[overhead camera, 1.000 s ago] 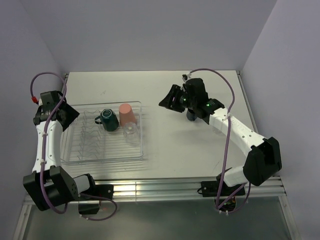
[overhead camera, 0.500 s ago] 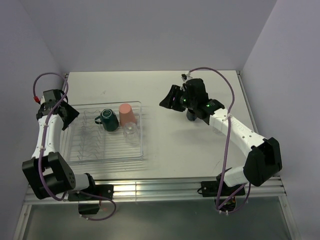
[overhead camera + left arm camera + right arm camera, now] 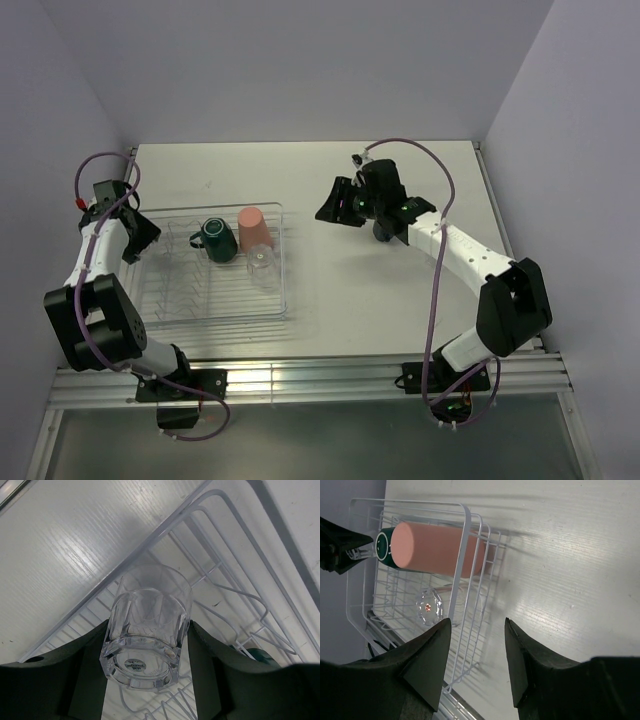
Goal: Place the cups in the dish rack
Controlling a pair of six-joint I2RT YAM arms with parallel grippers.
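Observation:
The white wire dish rack [image 3: 282, 262] lies left of centre. In it are the dark teal mug [image 3: 215, 239], the salmon-pink tumbler [image 3: 254, 228] and a clear glass [image 3: 263, 268]. My left gripper [image 3: 143, 236] is over the rack's left edge, shut on another clear glass [image 3: 147, 625], base towards the camera, above the rack's wires [image 3: 227, 582]. My right gripper [image 3: 338, 205] is open and empty above the table, right of the rack. The navy mug [image 3: 382, 231] stands partly hidden under the right arm. The right wrist view shows the tumbler [image 3: 437, 550], teal mug [image 3: 382, 545], glass [image 3: 430, 607] and rack [image 3: 468, 527].
The walls close in at the back and on both sides of the white table [image 3: 400, 290]. A metal rail [image 3: 330, 378] runs along the near edge by the arm bases. My left gripper also shows at the far left of the right wrist view [image 3: 340, 545].
The left arm has lowered its gripper with the glass over the rack's left rim. The right gripper has come down slightly, still open.

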